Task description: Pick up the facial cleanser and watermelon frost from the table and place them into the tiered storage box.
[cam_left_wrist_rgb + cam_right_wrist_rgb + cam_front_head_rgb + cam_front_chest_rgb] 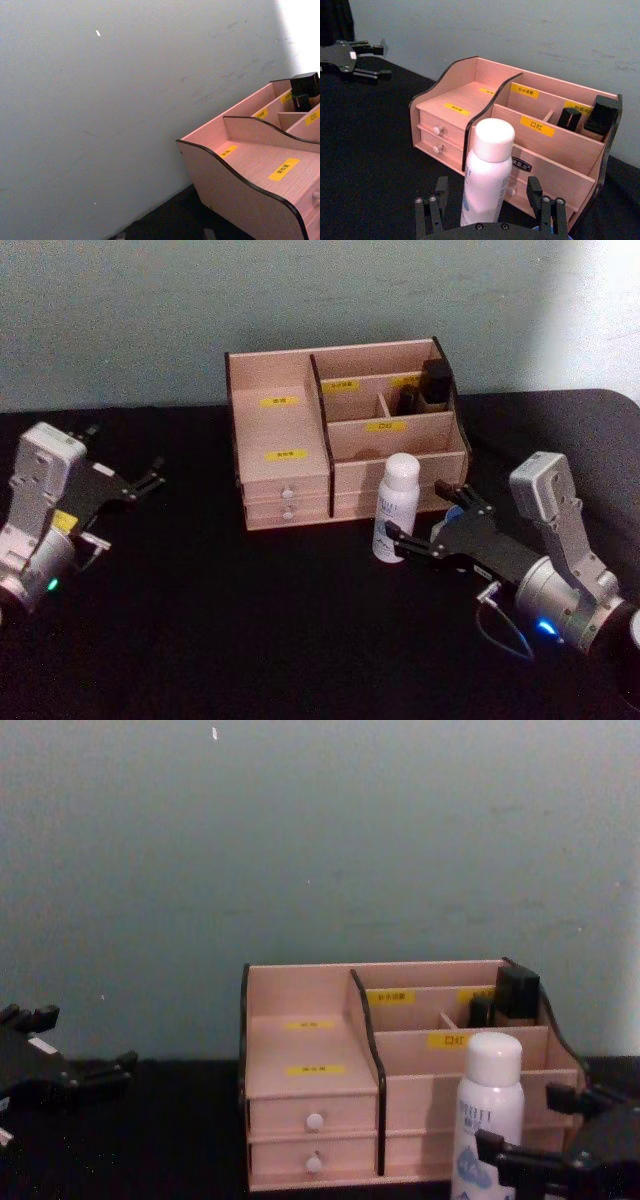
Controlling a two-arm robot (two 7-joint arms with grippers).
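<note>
The facial cleanser, a tall white bottle with a rounded cap, stands upright on the black table just in front of the tiered storage box. My right gripper is open, and in the right wrist view the bottle stands between its spread fingers without being clamped. From the chest view the bottle is beside that gripper. My left gripper hovers open and empty over the table far to the left. The watermelon frost is hidden; a small blue patch shows under the right gripper, and I cannot tell what it is.
Two dark bottles stand in the box's back right compartment. The box has yellow labels and drawers with white knobs. A pale wall rises right behind it. Black tabletop stretches between the left gripper and the box.
</note>
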